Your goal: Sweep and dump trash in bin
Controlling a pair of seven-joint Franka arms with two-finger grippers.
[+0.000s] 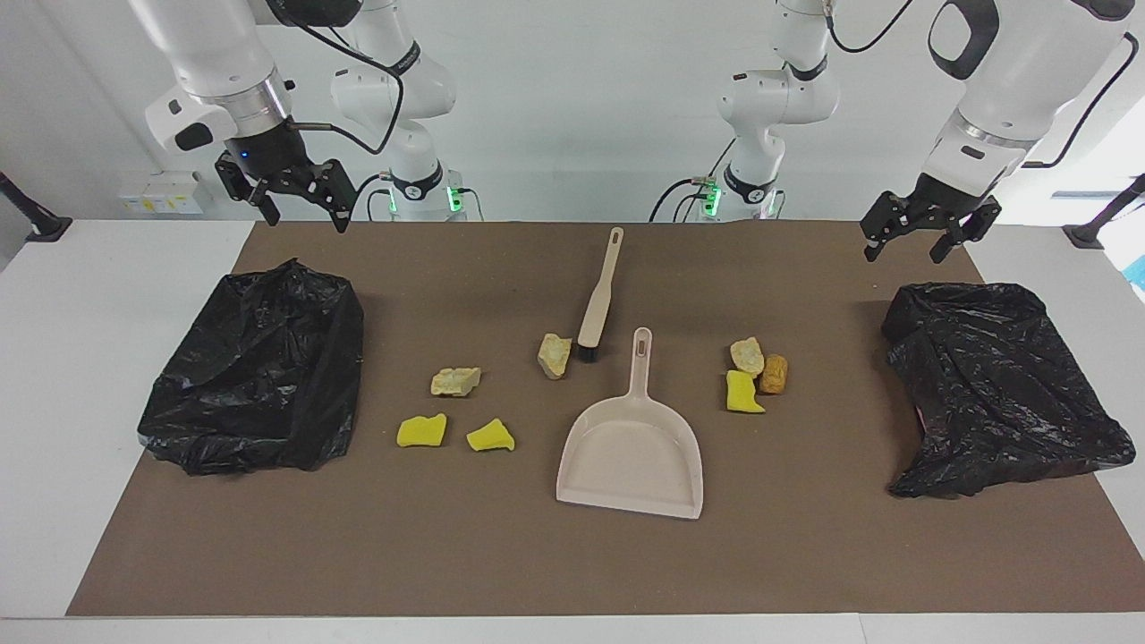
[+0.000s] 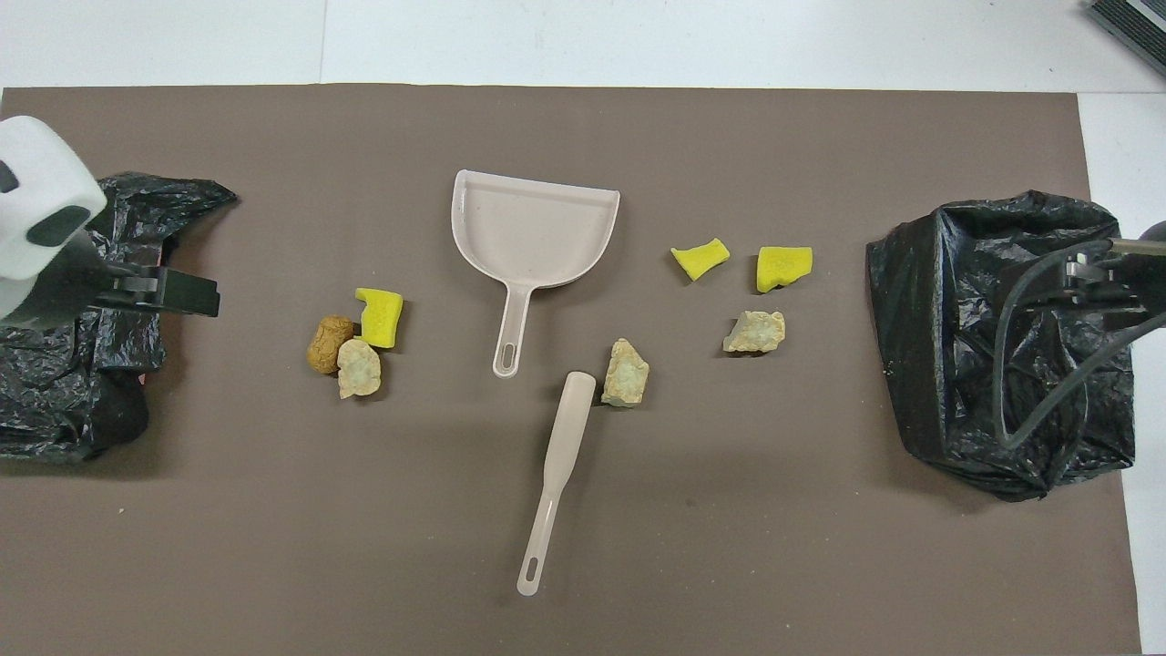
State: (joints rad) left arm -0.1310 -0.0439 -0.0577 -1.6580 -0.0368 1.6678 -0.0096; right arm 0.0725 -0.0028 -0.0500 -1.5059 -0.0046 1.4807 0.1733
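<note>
The trash sits in two bunches on the brown mat (image 1: pixel 572 555): three bits (image 1: pixel 756 376) toward the left arm's end, four bits (image 1: pixel 465 394) toward the right arm's end, with the dustpan (image 1: pixel 631 456) and brush (image 1: pixel 597 300) between them. A black bin (image 1: pixel 259 371) sits at the right arm's end and another bin (image 1: pixel 993 385) at the left arm's end. The left gripper (image 1: pixel 914 246) and right gripper (image 1: pixel 304 213) hang up high over the mat's two ends by the black bags, fingers spread and holding nothing, with lots of bare mat around the trash.

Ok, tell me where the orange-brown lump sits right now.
The orange-brown lump lies on the mat toward the left arm's end, touching a beige lump and beside a yellow wedge, between the dustpan and the black bag.
</note>
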